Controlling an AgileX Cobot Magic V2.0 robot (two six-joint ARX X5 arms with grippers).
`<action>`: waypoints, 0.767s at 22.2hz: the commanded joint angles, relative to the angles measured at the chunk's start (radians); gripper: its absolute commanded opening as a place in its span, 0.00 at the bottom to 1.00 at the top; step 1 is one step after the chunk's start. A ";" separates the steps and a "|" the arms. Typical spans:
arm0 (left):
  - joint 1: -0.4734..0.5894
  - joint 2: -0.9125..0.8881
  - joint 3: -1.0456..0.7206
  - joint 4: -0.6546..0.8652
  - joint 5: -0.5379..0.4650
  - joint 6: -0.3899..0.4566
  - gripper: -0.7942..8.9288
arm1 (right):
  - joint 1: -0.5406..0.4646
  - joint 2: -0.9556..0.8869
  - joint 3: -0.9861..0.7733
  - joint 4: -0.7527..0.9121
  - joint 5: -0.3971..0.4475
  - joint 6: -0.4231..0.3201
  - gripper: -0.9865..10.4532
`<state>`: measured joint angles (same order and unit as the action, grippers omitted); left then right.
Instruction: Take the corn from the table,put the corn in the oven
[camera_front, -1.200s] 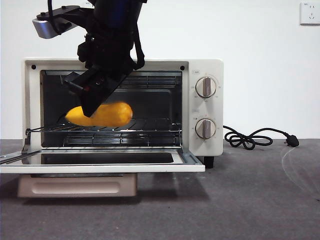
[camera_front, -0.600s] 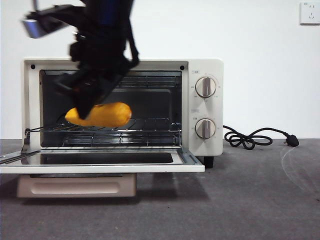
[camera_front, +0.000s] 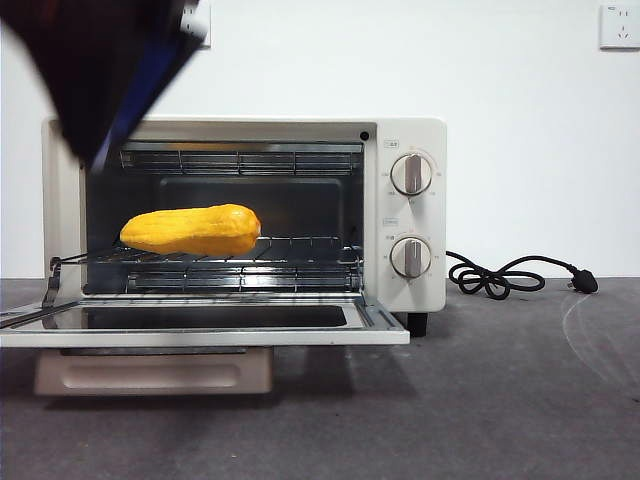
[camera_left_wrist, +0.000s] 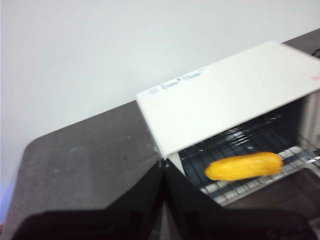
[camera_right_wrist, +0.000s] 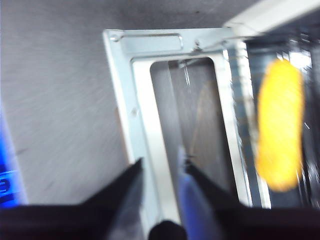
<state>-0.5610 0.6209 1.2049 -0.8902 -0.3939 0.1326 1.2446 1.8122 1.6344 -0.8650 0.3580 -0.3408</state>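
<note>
Already the corn lies on the oven rack, centre-left of the front frame, so the task looks finished. Left gripper fingers closed and empty; right gripper fingers apart, empty.

Left gripper: smooth matte-black tapering jaws. Right gripper: black wedge jaws, blue-tinted inner edge. Front-view arm: dark with blue.

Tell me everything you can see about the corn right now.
The corn is one glossy yellow-orange cob, plastic-looking, rounded at one end and tapering toward the other. It lies on its side across the wire rack inside the oven, toward the left of the cavity in the front view, with the door folded down flat. Only the rack touches it; neither end effector holds it.
</note>
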 joint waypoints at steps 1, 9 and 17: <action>-0.003 0.041 -0.005 0.056 0.004 0.035 0.07 | 0.006 -0.079 -0.001 -0.079 -0.034 0.101 0.13; 0.102 0.164 -0.014 0.103 0.260 0.007 0.07 | 0.000 -0.394 -0.001 -0.157 -0.082 0.187 0.08; 0.365 0.152 -0.166 0.185 0.700 -0.067 0.07 | -0.208 -0.576 -0.001 -0.153 -0.142 0.210 0.08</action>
<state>-0.2153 0.7784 1.0557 -0.7143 0.2749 0.0872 1.0561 1.2293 1.6344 -1.0237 0.2314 -0.1448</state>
